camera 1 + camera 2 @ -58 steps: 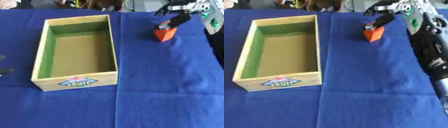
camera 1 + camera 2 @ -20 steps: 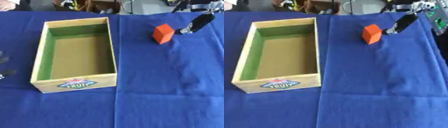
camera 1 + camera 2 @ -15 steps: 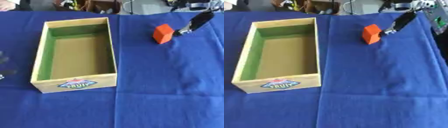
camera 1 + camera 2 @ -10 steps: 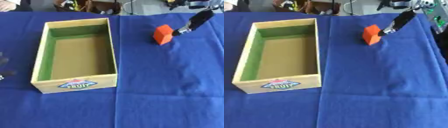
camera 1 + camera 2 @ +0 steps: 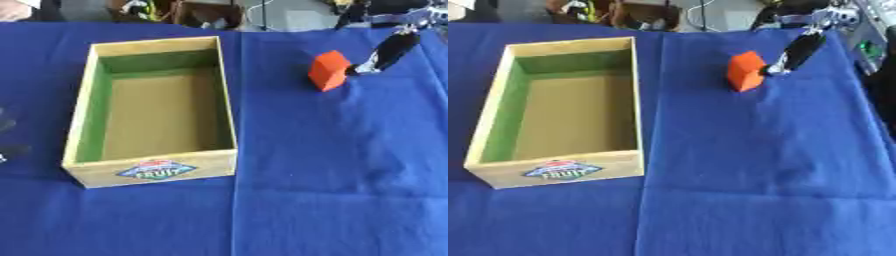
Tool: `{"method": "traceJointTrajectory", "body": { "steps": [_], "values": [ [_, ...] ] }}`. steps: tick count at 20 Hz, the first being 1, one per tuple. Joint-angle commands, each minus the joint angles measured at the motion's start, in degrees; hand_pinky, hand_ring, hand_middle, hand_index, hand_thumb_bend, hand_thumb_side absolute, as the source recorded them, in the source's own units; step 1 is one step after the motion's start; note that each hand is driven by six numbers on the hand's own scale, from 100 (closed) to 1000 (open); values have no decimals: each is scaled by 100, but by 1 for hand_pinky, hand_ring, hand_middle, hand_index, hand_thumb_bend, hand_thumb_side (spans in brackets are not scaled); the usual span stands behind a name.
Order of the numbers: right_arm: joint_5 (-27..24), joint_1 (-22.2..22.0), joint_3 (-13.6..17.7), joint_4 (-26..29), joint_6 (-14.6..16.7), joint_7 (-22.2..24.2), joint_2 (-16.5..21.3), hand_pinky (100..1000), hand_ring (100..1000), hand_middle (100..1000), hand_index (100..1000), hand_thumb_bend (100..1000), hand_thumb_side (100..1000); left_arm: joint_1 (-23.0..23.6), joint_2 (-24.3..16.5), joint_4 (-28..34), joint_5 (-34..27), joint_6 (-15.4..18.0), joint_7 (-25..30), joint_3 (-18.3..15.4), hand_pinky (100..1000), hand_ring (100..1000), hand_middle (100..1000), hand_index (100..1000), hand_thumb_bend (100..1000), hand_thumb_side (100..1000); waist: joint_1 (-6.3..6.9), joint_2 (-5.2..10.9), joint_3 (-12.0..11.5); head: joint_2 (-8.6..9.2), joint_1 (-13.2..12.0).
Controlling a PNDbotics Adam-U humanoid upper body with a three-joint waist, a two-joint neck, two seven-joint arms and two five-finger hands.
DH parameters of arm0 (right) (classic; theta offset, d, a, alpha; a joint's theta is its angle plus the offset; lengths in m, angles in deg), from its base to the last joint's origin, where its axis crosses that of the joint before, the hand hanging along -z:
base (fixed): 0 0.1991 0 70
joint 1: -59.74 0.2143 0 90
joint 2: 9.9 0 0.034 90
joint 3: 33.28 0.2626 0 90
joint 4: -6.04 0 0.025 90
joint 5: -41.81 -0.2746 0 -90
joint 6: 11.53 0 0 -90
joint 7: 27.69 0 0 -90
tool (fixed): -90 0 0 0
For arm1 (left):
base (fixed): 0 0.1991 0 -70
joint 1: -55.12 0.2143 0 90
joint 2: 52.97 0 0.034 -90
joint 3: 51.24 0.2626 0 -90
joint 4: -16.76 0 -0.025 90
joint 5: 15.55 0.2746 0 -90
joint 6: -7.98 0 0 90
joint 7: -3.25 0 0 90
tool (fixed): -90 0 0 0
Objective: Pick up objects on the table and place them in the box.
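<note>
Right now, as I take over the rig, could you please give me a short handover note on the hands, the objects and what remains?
Right hand: reaching in from the upper right, a straight finger at the right side of the orange block; nothing gripped.
Left hand: only dark finger shapes at the left edge of the left eye view, idle.
Orange block: on the blue cloth, right of the box, nearer its far end, appearing tipped up on an edge.
Wooden box: open, nothing inside.
Done: nothing placed.
Left: grasp the block, carry it left and put it in the box.

Orange block point(image 5: 329, 70) far right on blue cloth point(image 5: 332, 165), touched by right hand point(image 5: 385, 52); wooden box point(image 5: 227, 112) left.
</note>
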State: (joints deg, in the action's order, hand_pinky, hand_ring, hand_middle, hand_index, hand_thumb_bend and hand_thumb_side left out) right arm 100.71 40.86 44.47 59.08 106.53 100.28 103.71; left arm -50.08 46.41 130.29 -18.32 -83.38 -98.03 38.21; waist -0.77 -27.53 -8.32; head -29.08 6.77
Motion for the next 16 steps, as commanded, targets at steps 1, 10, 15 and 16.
{"method": "traceJointTrajectory", "body": {
  "steps": [1,10,15,16],
  "values": [
    [110,153,-18,-90,1485,1394,102,890,938,944,1000,390,527,-43,-122,107,1,7,15,-6,636,815,783,769,100,978,13,115,-12,59,27],
    [123,268,-13,-275,1604,1382,-98,886,930,937,1000,382,535,-57,-107,107,-14,-3,21,3,636,815,782,769,100,982,19,78,-42,98,63],
    [173,364,-5,-335,1592,1361,-219,884,931,941,1000,377,531,-58,-101,107,-22,-6,29,9,637,815,782,769,100,983,4,60,-55,117,81],
    [194,373,-13,-359,1603,1368,-233,883,930,940,1000,377,528,-61,-100,107,-22,-4,32,10,637,815,782,768,100,983,-1,57,-59,121,85]
  ]
}}
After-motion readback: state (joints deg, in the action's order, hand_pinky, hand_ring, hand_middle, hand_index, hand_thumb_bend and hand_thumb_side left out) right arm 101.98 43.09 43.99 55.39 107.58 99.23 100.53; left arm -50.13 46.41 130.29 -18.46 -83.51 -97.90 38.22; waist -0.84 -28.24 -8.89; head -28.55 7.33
